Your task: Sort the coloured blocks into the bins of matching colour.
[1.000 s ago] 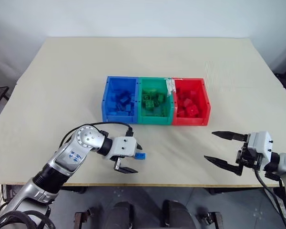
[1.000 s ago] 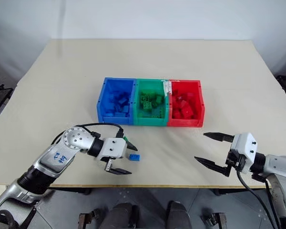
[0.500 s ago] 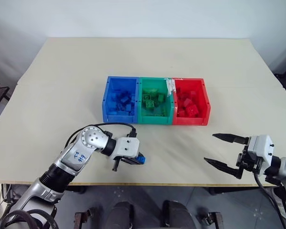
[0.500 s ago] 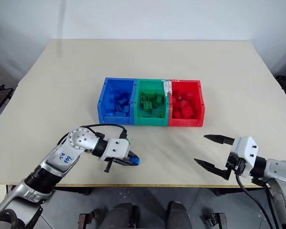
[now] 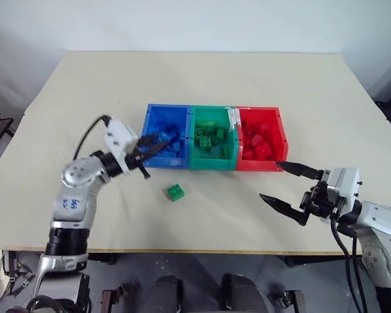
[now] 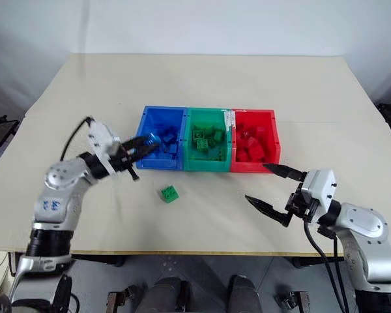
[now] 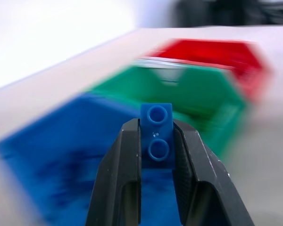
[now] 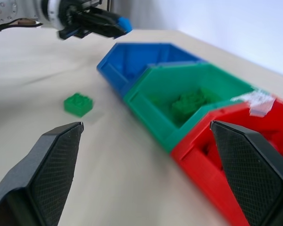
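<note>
My left gripper (image 5: 158, 139) is shut on a small blue block (image 7: 156, 141), held level above the near left corner of the blue bin (image 5: 150, 157). The green bin (image 5: 212, 162) and the red bin (image 5: 260, 163) join it in a row; each holds several blocks of its own colour. One green block (image 5: 176, 192) lies on the table in front of the blue and green bins. My right gripper (image 5: 270, 180) is open and empty, hovering low in front of the red bin, pointing toward the green block.
The beige table (image 5: 202, 85) reaches far behind the bins. Its near edge (image 5: 215, 251) runs just below both arms. A strip of white tape (image 5: 233, 119) sits on the wall between the green and red bins.
The left gripper shut on the blue block on the table, then lifted it up to the blue bin's corner, uncovering the green block. The right gripper shifted a little toward the bins.
</note>
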Motion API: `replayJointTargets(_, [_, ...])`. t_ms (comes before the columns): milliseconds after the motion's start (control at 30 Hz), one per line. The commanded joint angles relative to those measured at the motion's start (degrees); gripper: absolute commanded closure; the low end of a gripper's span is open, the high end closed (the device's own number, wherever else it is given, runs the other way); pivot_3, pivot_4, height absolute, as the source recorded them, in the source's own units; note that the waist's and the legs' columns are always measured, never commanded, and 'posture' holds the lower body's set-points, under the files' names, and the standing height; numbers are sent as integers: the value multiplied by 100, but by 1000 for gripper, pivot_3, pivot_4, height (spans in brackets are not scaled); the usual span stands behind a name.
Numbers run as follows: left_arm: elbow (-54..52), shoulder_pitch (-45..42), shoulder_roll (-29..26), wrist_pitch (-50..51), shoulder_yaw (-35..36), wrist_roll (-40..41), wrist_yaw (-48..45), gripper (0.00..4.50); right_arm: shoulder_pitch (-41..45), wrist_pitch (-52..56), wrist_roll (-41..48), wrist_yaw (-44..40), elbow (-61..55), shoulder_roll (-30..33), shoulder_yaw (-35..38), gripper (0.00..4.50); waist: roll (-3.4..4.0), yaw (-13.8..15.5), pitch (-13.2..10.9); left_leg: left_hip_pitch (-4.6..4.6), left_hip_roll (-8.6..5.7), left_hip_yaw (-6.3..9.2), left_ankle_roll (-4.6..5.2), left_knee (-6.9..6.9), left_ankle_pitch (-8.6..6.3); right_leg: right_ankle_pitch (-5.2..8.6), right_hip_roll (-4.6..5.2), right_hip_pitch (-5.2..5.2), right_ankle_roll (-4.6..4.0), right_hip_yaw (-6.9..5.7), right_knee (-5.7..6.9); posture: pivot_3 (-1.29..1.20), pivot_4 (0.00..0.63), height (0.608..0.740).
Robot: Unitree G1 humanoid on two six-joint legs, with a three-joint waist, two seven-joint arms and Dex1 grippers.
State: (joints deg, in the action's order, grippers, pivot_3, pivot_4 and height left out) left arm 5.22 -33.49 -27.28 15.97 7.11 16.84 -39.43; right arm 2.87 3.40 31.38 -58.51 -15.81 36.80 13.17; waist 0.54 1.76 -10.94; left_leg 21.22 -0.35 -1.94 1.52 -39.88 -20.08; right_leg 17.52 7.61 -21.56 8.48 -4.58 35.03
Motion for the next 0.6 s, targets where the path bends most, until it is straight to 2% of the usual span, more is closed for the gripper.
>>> replayJointTargets(33, [201,-434,154,238,-103,36,150,4005,86,-153,-59,39,28,-76,-45,0,-1,-5,1,0,-1,-1,1,0,-1,0,0,0,1,1,1,0,150,740])
replayJointTargets(200, [430,-566,178,212,-430,-74,-147,4005,156,-204,-105,50,125,-122,-123,0,-1,-44,1,-1,0,-7,2,11,-2,0,-4,-4,0,1,-5,0,150,740])
replayJointTargets(267, [420,-553,187,138,-390,-59,-103,3283,164,-206,-101,40,139,-125,-132,0,-1,-50,0,0,3,-12,2,12,-2,0,-9,-7,0,1,-8,0,150,740])
replayJointTargets(400, [205,-391,-24,270,-270,-156,104,2191,215,-250,-110,-80,258,-79,-149,0,-1,-48,0,-1,7,-12,1,11,-2,0,-9,-8,0,3,-7,0,150,740])
replayJointTargets(500, [-299,118,-257,190,147,232,-120,1285,379,-274,-114,-188,434,-64,-174,0,-1,-86,0,-3,8,-13,0,13,-3,0,-8,-8,0,7,-7,0,150,740])
replayJointTargets(567, [-594,558,-485,112,353,435,-448,750,475,-288,-125,-269,543,-57,-211,0,-1,-104,0,-4,10,-12,-1,15,-3,0,-8,-8,-1,6,-7,0,150,740])
replayJointTargets(600, [-655,767,-588,138,512,488,-473,750,525,-297,-132,-291,599,-63,-227,0,-1,-114,0,-4,11,-11,-1,16,-3,1,-7,-10,-1,6,-8,0,150,740])
